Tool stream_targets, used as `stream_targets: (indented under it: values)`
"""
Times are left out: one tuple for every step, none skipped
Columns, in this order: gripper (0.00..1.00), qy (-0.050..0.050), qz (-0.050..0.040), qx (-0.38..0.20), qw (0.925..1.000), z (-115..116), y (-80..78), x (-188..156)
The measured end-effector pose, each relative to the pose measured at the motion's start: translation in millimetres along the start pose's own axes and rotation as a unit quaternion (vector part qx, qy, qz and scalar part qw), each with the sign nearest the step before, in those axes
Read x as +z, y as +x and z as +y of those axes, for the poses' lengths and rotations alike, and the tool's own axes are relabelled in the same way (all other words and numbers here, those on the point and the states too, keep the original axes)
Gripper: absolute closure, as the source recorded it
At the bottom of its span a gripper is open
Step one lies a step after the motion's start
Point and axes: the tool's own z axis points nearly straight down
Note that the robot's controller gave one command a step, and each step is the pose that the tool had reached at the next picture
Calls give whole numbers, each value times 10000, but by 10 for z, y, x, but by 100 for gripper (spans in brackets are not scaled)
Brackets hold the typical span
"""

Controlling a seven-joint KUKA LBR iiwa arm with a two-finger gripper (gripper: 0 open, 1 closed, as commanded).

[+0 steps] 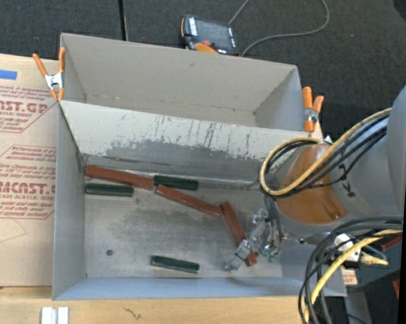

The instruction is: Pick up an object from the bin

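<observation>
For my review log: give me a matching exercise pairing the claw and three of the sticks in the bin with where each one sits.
Things:
1. claw
2. lone dark green stick
3. long red-brown stick
4. short red-brown stick

Places:
A. slanting across the middle of the floor
B. lower right corner of the bin
C. near the front wall, apart from the other sticks
D. just up and left of the claw

Pairs: 1-B, 2-C, 3-A, 4-D

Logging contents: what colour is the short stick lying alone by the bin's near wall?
The stick is dark green, camera view.
</observation>
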Motion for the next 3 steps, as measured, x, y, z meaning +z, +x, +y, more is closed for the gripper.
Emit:
stream_targets:
  values:
    - [0,3,-12,-1,10000,-1,4,7]
    - [100,5,-15,-4,10000,1,2,4]
    - [100,-14,-36,-7,10000,11,-5,-608]
